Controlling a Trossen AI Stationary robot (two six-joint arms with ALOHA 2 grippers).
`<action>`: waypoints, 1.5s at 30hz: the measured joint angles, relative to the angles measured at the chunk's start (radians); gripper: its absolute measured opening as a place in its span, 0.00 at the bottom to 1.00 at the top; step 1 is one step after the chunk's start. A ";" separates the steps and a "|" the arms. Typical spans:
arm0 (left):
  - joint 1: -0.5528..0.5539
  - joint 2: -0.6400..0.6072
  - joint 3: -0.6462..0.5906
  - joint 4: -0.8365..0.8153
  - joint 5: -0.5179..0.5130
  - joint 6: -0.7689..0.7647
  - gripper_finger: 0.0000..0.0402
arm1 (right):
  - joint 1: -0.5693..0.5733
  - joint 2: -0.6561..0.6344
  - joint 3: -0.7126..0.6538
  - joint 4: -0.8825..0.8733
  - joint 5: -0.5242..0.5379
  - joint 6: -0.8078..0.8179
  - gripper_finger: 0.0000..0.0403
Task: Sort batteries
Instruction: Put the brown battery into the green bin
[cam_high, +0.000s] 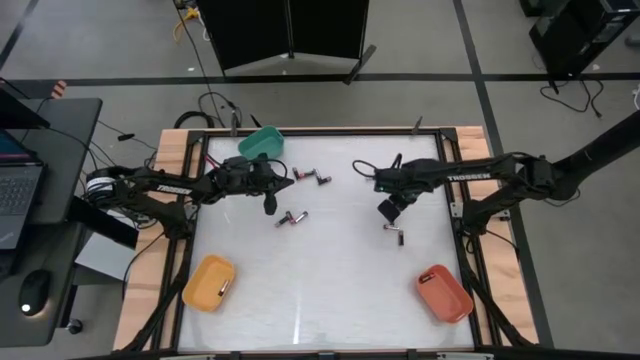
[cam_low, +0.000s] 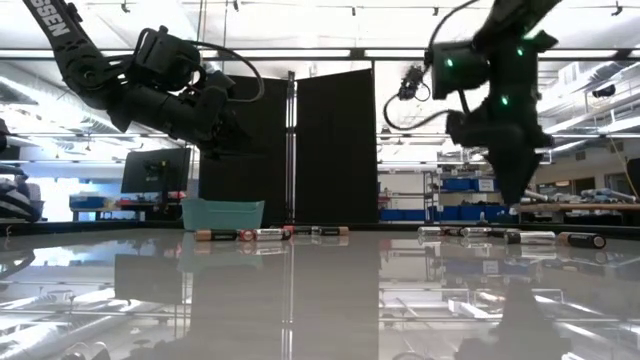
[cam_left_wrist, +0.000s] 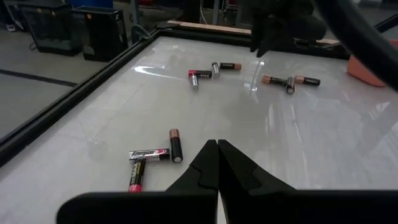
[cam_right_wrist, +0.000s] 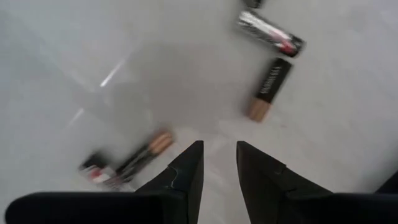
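Batteries lie flat on the white table in small groups: a far group (cam_high: 312, 177), a middle group (cam_high: 291, 217) and a right group (cam_high: 395, 232). My left gripper (cam_high: 270, 205) (cam_left_wrist: 217, 148) hovers shut and empty just left of the far group. My right gripper (cam_high: 388, 212) (cam_right_wrist: 219, 152) points down, open, above the right group; a black and copper battery (cam_right_wrist: 268, 87) and a silver one (cam_right_wrist: 268, 31) lie beyond its fingertips, and others (cam_right_wrist: 127, 163) lie to one side. Nothing is between its fingers.
A green bin (cam_high: 262, 143) stands at the far edge, a yellow-orange bin (cam_high: 208, 282) at the near left holding a battery, and a red-orange bin (cam_high: 444, 293) at the near right. The near middle of the table is bare. A black rail frames the table (cam_high: 188, 200).
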 joint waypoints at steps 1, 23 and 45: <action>0.000 0.000 0.000 0.000 0.000 0.000 0.01 | -0.004 0.000 -0.015 0.010 0.015 0.009 0.26; -0.001 0.000 0.000 -0.024 0.000 -0.032 0.01 | -0.165 0.000 -0.210 0.302 0.049 -0.038 0.26; -0.003 0.001 0.000 0.076 0.056 -0.120 0.01 | -0.003 -0.194 -0.216 0.358 -0.004 -0.123 0.14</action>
